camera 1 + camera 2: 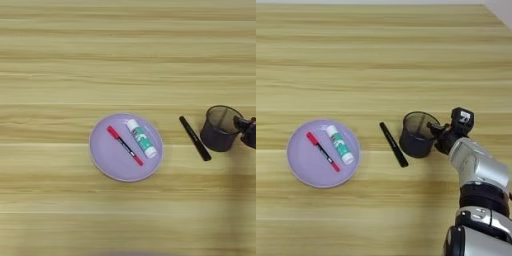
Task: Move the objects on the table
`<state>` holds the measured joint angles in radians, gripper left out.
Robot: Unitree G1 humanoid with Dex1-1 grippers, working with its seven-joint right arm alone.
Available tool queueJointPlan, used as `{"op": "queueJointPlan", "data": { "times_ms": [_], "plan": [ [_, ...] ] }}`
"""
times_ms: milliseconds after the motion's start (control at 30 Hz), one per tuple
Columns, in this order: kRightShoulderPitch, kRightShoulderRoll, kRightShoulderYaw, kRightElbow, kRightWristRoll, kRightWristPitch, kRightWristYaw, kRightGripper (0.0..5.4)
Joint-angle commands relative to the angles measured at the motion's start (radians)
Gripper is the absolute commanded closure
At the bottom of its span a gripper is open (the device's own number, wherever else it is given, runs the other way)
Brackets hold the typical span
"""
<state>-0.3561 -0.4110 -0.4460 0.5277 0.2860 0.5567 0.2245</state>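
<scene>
The black wire-mesh pen cup (416,136) is tipped slightly at the right of the table, and my right gripper (436,132) is shut on its right rim, with the silver forearm (478,167) coming in from the lower right. Just left of the cup, the slim black marker (393,144) lies at a slant on the wood. Further left sits the round lilac plate (303,167), which holds the white-and-green glue stick (340,145) and the thin red pen (322,151) side by side. In the left eye view only the fingertips show at the right edge, beside the cup (219,130).
The light-yellow wooden table (381,60) stretches wide beyond the things, with bare planks across its far half and along the front. The table's far right corner (496,10) shows at the top right.
</scene>
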Motion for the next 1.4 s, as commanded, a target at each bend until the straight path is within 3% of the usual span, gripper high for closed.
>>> {"op": "queueJointPlan", "data": {
  "times_ms": [33,700,1133,1400],
  "plan": [
    [-0.073,-0.049,-0.005,-0.032,0.004,-0.038,-0.008,3.94],
    [-0.064,-0.043,-0.010,-0.078,0.007,-0.048,-0.020,1.85],
    [-0.032,-0.036,-0.014,-0.199,0.031,-0.027,-0.032,0.53],
    [-0.006,-0.023,0.003,-0.301,0.029,-0.040,-0.032,0.05]
  ]
}}
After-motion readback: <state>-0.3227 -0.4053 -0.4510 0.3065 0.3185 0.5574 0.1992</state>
